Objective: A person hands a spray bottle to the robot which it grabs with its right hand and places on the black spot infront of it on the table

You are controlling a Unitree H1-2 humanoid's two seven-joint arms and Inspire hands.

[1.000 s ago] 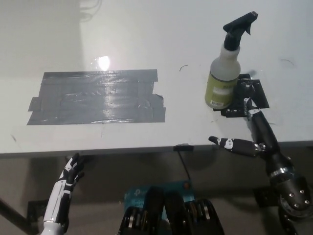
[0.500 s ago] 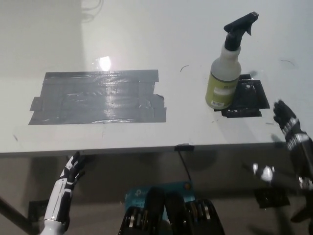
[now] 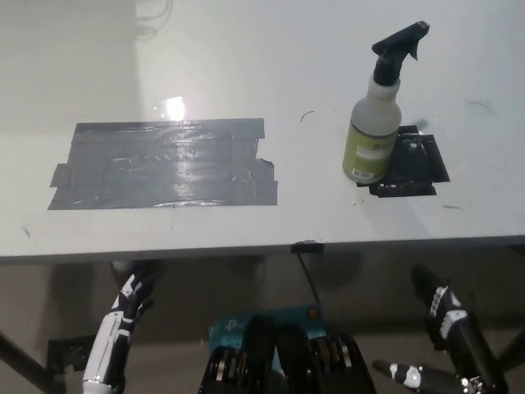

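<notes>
1 white counter (image 3: 246, 49) fills most of the view, its near edge crossing low, with dim floor below. A wide grey tape patch (image 3: 164, 164) lies left of centre. The spray bottle (image 3: 373, 123) stands upright on the left edge of the small black spot (image 3: 410, 164). Below the edge, the black right hand (image 3: 447, 328) hangs empty, fingers spread; the white left hand (image 3: 131, 300) rests lower left, whether open or closed I cannot tell.

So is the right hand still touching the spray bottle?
Apart. The head view shows the black right hand low below the table edge, open and holding nothing, while the spray bottle stands upright by itself at the black spot.
</notes>
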